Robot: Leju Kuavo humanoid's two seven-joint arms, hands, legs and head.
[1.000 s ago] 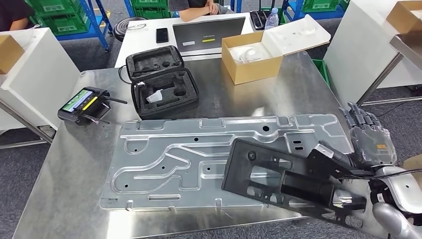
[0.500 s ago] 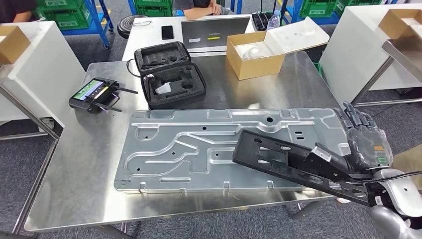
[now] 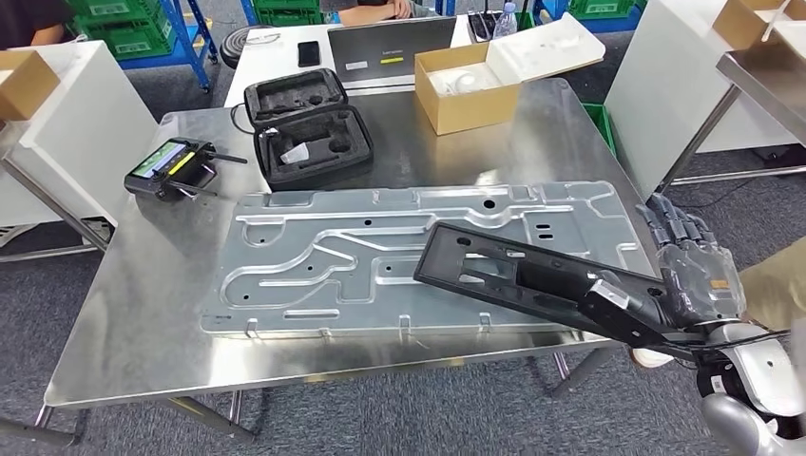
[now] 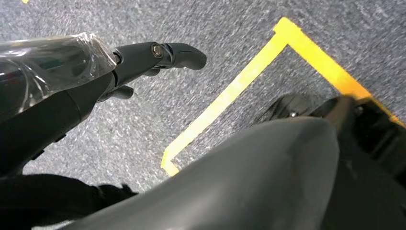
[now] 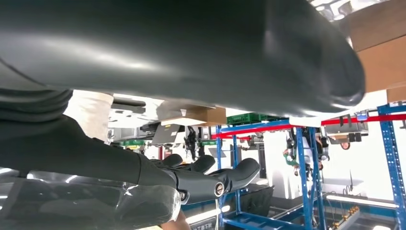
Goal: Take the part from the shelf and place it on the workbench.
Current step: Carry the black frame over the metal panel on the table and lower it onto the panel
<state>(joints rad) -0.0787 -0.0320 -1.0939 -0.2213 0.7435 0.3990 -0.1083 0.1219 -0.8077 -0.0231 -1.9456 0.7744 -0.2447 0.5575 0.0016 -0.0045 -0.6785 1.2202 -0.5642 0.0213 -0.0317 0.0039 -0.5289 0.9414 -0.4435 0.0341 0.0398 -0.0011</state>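
A long black part (image 3: 513, 275) with cut-outs lies slanted over the near right of a big pressed silver plate (image 3: 323, 256) on the steel workbench (image 3: 143, 323). My right hand (image 3: 699, 280) holds the part's near end past the bench's right front corner, fingers pointing away from me. In the right wrist view my thumb (image 5: 167, 48) spans the picture as a dark mass close to the dark fingers (image 5: 210, 177). Whether the part's far end touches the plate I cannot tell. My left hand (image 4: 72, 91) hangs over grey carpet with nothing in it, fingers (image 4: 158, 50) apart.
Behind the plate stand an open black foam case (image 3: 306, 133), a handheld controller (image 3: 171, 169) and an open cardboard box (image 3: 466, 85). White cabinets flank the bench left (image 3: 67, 142) and right (image 3: 665, 85). A person's arms (image 3: 371, 11) rest at the far table. Yellow tape (image 4: 239, 86) marks the floor.
The whole view has shifted, so the camera moved. The black part has levelled out in my right hand and reaches about as far left over the plate as before.
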